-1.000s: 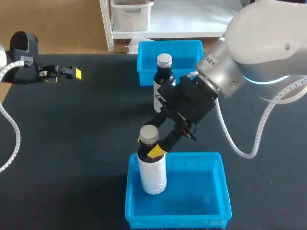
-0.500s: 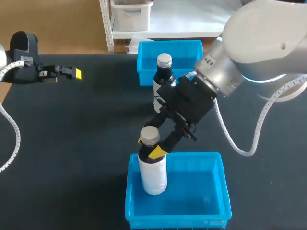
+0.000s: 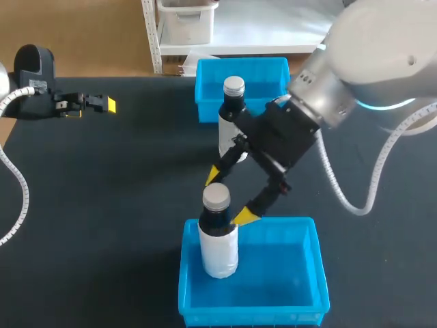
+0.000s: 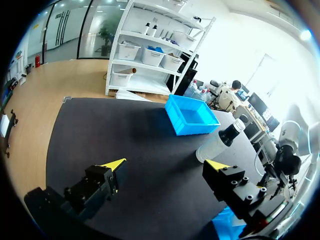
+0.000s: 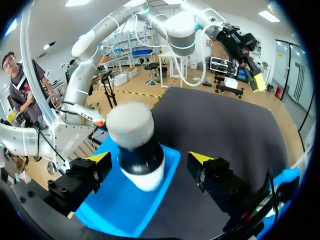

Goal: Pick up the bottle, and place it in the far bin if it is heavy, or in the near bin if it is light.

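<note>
Black table [image 3: 123,205]: white bottle [image 3: 218,242] upright in near bin [image 3: 293,290], right gripper [image 3: 229,196] spread astride its cap [image 3: 217,195]; dark bottle [image 3: 231,119] near far bin [image 3: 256,72]; left gripper [image 4: 165,164] spread.

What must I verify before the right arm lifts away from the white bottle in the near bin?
1. Right jaws open, both yellow tips off the white bottle: ok.
2. White bottle upright inside the near bin: ok.
3. Gap between the right arm and the dark bottle beside it: cannot tell.
4. Left jaws open, parked far from the near bin: ok.
</note>
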Controlling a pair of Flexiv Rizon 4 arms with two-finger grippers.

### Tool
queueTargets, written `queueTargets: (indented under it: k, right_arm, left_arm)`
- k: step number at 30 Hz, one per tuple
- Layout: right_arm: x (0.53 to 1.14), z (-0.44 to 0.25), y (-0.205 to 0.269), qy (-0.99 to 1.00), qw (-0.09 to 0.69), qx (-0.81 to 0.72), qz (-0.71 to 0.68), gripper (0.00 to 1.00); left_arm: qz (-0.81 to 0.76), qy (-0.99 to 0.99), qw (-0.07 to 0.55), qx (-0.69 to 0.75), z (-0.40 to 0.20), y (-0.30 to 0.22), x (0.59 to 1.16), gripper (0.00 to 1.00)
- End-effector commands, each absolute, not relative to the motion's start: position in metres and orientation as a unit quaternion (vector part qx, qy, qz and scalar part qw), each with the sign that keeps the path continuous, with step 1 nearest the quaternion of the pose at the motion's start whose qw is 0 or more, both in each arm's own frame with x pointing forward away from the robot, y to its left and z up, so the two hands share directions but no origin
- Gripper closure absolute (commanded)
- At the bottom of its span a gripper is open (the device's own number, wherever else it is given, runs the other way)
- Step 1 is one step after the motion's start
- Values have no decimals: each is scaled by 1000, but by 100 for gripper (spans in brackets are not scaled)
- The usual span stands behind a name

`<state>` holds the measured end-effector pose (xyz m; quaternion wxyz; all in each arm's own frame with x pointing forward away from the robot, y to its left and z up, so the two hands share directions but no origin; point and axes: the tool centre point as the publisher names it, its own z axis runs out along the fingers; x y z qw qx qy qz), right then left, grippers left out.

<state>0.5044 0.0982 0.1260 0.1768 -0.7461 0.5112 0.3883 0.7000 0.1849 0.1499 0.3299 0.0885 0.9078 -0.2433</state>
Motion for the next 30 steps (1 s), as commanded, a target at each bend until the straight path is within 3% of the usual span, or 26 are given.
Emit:
queueTargets:
  k: [1, 16, 30]
  right_arm:
    - [515, 135, 66, 535, 176, -738, 373, 0]
    - [623, 139, -4, 645, 216, -649, 341, 0]
    - [721, 140, 6, 668, 261, -623, 311, 0]
  left_arm:
    - [-243, 908, 330, 88, 150, 185, 700, 0]
    - [-243, 908, 330, 88, 150, 185, 700, 0]
    - [-243, 908, 330, 88, 150, 185, 700, 0]
